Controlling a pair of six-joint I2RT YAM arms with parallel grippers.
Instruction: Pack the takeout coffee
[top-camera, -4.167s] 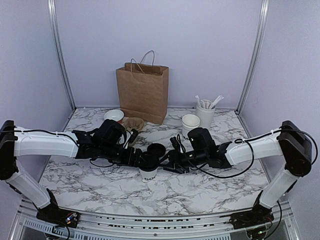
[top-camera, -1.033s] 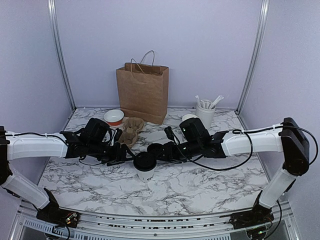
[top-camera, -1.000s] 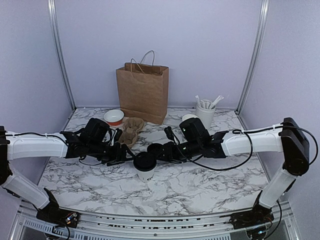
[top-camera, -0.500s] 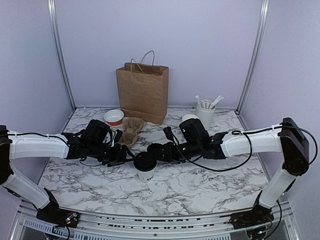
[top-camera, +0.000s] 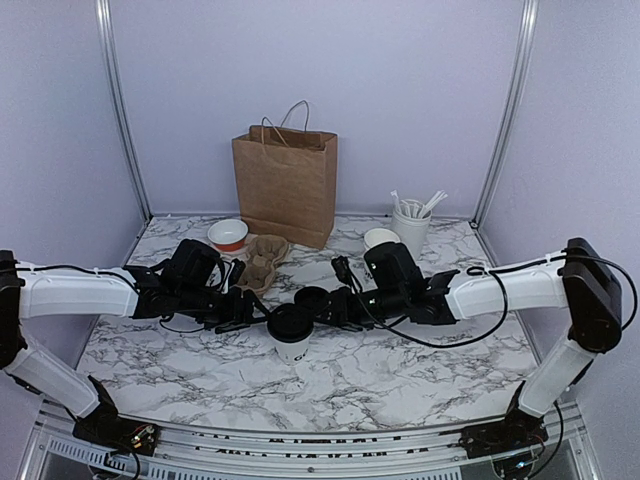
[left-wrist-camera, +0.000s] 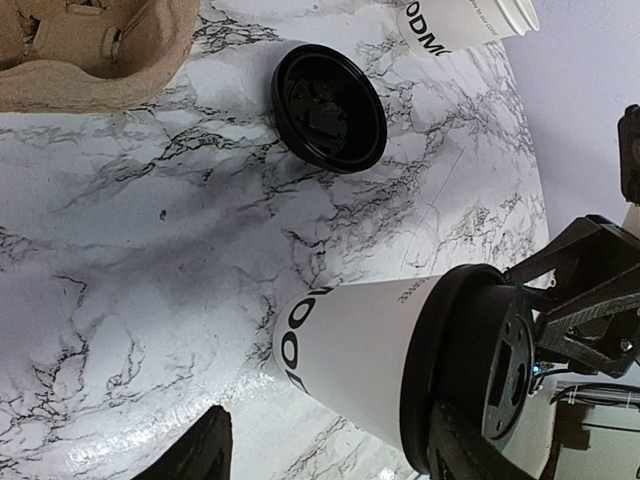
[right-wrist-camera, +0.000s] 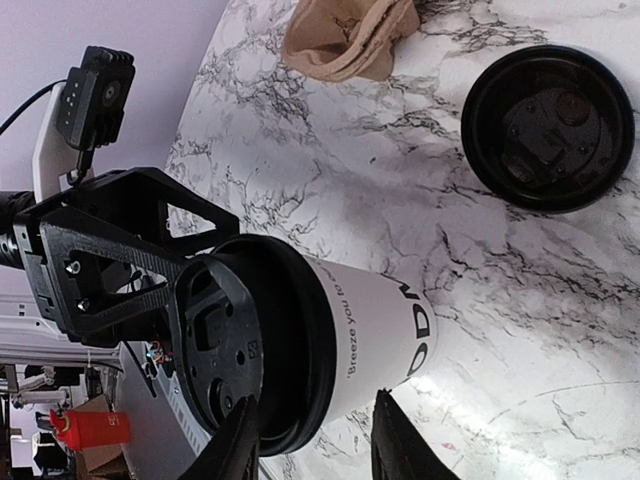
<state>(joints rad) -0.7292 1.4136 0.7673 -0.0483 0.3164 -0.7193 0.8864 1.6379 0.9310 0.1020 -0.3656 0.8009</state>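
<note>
The takeout coffee (top-camera: 293, 346) is a white paper cup with dark lettering near its base. It stands upright on the marble table with a black lid (top-camera: 289, 322) on top. My left gripper (top-camera: 252, 322) is just left of it, open, and the left wrist view shows the cup (left-wrist-camera: 350, 350) ahead of the spread fingers (left-wrist-camera: 215, 445). My right gripper (top-camera: 328, 312) is open just right of the cup, and its own view shows the cup (right-wrist-camera: 370, 330) beyond its fingertips (right-wrist-camera: 390, 440). Neither gripper holds the cup.
A loose black lid (top-camera: 313, 297) lies upside down behind the cup. A brown pulp carrier (top-camera: 262, 258) and a red-and-white bowl (top-camera: 228, 234) sit at back left. A brown paper bag (top-camera: 285, 185) stands behind, with a second white cup (top-camera: 381, 240) and a stirrer cup (top-camera: 411, 228) at back right.
My right arm has shifted slightly and its jaws have narrowed a little. The left arm and the lidded cup have stayed where they were.
</note>
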